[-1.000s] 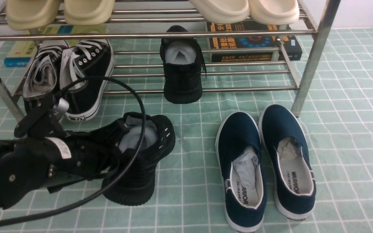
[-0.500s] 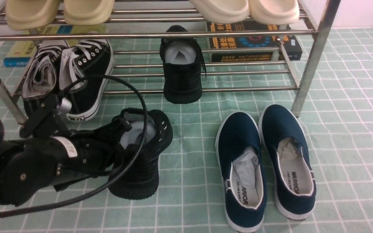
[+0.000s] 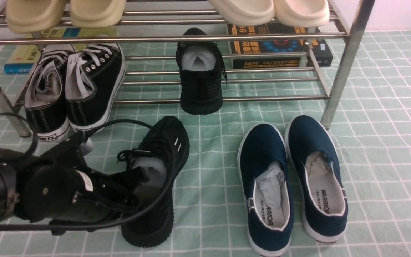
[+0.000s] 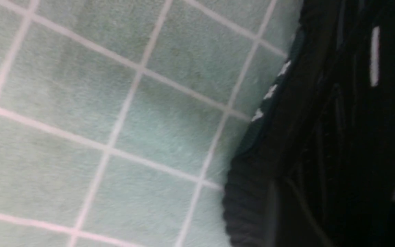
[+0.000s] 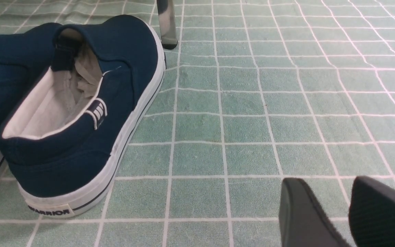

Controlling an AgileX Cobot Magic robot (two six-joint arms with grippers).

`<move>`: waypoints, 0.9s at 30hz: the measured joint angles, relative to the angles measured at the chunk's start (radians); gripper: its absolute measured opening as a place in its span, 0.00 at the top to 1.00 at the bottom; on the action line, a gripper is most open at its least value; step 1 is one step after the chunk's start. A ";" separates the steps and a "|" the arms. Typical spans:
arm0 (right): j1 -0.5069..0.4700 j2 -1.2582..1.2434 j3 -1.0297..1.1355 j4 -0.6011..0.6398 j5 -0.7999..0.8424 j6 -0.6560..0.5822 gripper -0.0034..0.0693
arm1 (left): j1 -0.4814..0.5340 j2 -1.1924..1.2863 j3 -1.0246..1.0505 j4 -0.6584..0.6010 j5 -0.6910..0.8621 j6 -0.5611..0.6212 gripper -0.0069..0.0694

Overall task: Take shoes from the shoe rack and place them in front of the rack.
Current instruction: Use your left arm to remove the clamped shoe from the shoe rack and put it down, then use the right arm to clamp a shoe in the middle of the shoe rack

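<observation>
One black knit sneaker [image 3: 161, 167] sits sole-down on the green checked mat [image 3: 387, 125], just in front of the shoe rack [image 3: 348, 53], toe toward it. Your left claw [image 3: 134, 182] is right at its collar, black on black, and it's opening, not pinching. The matching sneaker [image 3: 201, 82] rests on the lower tier, heel hanging over the front bar. The canvas pair [image 3: 91, 89] is on that tier too, far left. Your right claw [image 5: 334, 212] hovers over bare mat near the navy slip-ons [image 3: 262, 153], fingers spread, nothing between them.
</observation>
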 joint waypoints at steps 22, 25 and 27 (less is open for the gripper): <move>0.000 0.000 0.000 0.000 0.000 0.000 0.63 | 0.000 -0.581 -0.149 0.162 0.425 0.155 0.74; 0.000 0.000 0.000 -0.005 -0.001 0.000 0.63 | 0.000 -0.598 -0.240 0.252 0.607 0.155 0.84; 0.000 0.000 0.000 -0.003 -0.009 0.012 0.63 | 0.000 -0.603 -0.278 0.306 0.699 0.155 0.89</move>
